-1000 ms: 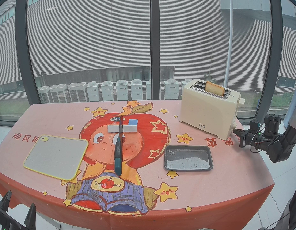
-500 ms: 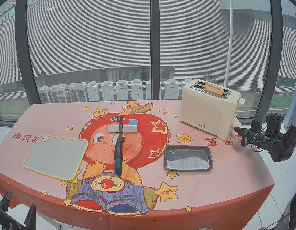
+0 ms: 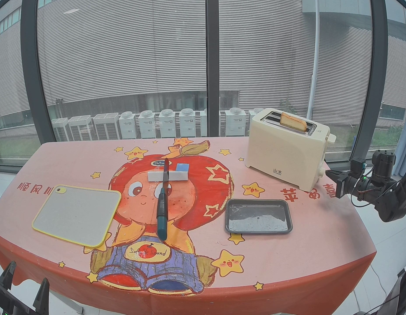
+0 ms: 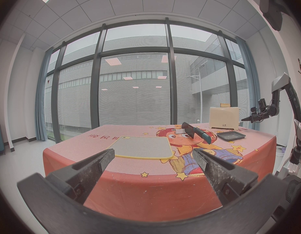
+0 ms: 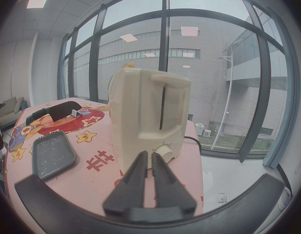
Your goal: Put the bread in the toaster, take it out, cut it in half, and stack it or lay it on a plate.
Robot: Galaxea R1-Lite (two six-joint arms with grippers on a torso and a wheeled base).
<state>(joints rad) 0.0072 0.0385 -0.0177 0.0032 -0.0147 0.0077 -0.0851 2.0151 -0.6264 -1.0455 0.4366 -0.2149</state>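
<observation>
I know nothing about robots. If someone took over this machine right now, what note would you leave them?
Left gripper: open, empty, low beyond the near left corner of the table.
Right gripper: fingers shut, empty, beside the lever end of the toaster.
Bread stands in the toaster slot, top poking out.
Knife mid-table; cutting board left of it; dark tray before the toaster.
Done: bread loaded.
To do: take it out, halve it, lay it on the tray.

Right gripper (image 5: 149, 154) is pinched closed, pointing at the toaster (image 3: 282, 152) from just beside its dial end; left gripper (image 4: 153, 155) gapes wide, well apart from it.
</observation>
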